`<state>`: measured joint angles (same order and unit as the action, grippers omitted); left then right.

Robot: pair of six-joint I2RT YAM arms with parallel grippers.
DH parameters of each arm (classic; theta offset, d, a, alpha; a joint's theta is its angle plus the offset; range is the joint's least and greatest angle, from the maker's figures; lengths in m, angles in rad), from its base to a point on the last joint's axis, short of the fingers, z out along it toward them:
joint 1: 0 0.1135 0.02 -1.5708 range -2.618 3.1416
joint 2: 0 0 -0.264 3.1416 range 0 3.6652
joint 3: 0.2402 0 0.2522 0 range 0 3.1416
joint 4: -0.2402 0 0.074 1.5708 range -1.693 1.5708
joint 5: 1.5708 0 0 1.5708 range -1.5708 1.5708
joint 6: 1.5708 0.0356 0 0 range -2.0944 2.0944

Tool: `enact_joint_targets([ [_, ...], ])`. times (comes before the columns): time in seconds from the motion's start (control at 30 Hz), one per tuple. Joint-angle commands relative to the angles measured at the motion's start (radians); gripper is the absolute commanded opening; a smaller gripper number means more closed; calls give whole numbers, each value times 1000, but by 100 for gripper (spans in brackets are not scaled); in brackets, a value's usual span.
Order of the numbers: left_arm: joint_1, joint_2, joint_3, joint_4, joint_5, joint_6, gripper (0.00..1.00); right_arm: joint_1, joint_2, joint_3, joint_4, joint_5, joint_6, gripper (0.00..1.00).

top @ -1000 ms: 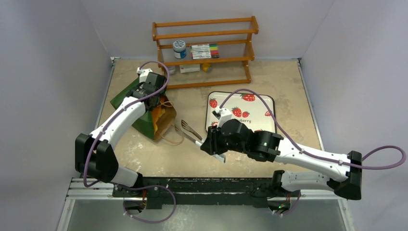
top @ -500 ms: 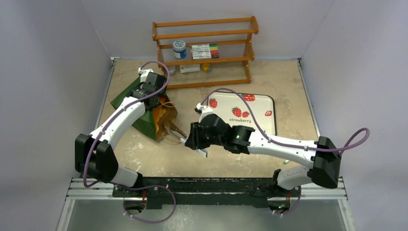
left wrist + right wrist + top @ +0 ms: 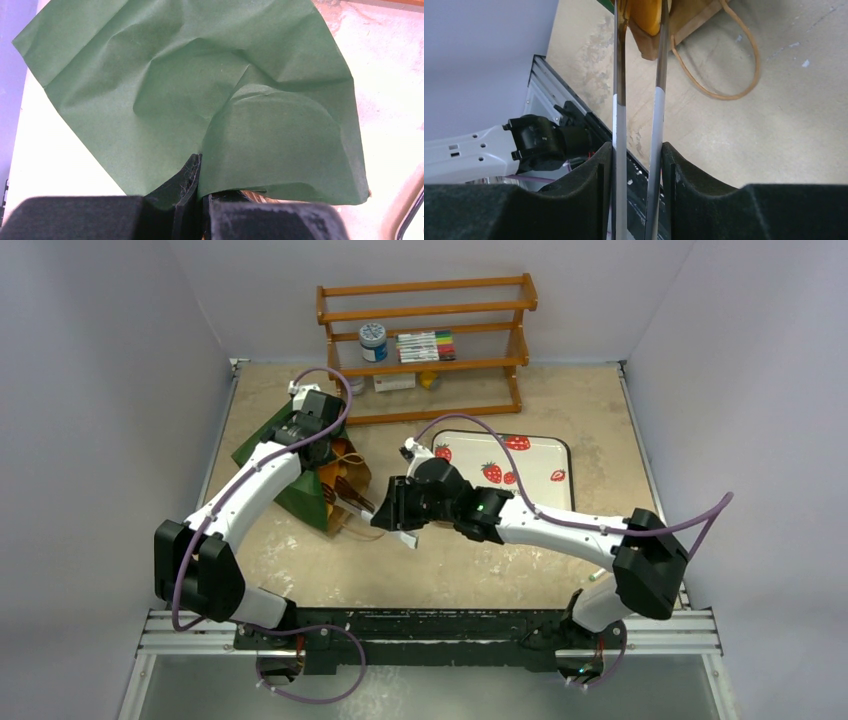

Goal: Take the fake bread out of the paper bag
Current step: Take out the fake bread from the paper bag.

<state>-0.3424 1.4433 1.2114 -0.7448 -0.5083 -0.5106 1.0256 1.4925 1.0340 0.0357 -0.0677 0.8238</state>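
Note:
The dark green paper bag (image 3: 262, 438) lies on its side at the left of the table, its brown mouth facing right. My left gripper (image 3: 318, 436) is shut on the bag's upper edge; the left wrist view shows the green paper (image 3: 200, 90) pinched between the closed fingers (image 3: 192, 175). My right gripper (image 3: 388, 512) is part open, holding metal tongs (image 3: 352, 496). In the right wrist view the tongs (image 3: 620, 75) reach into the bag's mouth (image 3: 691, 20), their tips either side of an orange bread piece (image 3: 644, 15). Orange bread also shows in the top view (image 3: 327, 477). Other breads are hidden.
A white strawberry tray (image 3: 545, 455) lies right of centre behind the right arm. A wooden rack (image 3: 425, 390) at the back holds a jar (image 3: 373, 340) and markers (image 3: 425, 344). The bag's string handle (image 3: 724, 90) loops on the table by the mouth.
My right arm has swung left with the tongs; their tips have gone from the open table to inside the bag's mouth. The left arm has stayed holding the bag.

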Motion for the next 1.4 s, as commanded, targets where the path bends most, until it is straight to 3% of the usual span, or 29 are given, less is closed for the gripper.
enact_joint_targets([
  [0.0,5,-35,31,10,33,9,0,-18,13,4,139,-93,30,40],
  [0.7,5,-25,48,4,45,25,0,-48,76,-42,186,-124,41,42],
  [1.37,6,-28,45,1,80,16,0,-98,245,-38,400,-295,87,43],
])
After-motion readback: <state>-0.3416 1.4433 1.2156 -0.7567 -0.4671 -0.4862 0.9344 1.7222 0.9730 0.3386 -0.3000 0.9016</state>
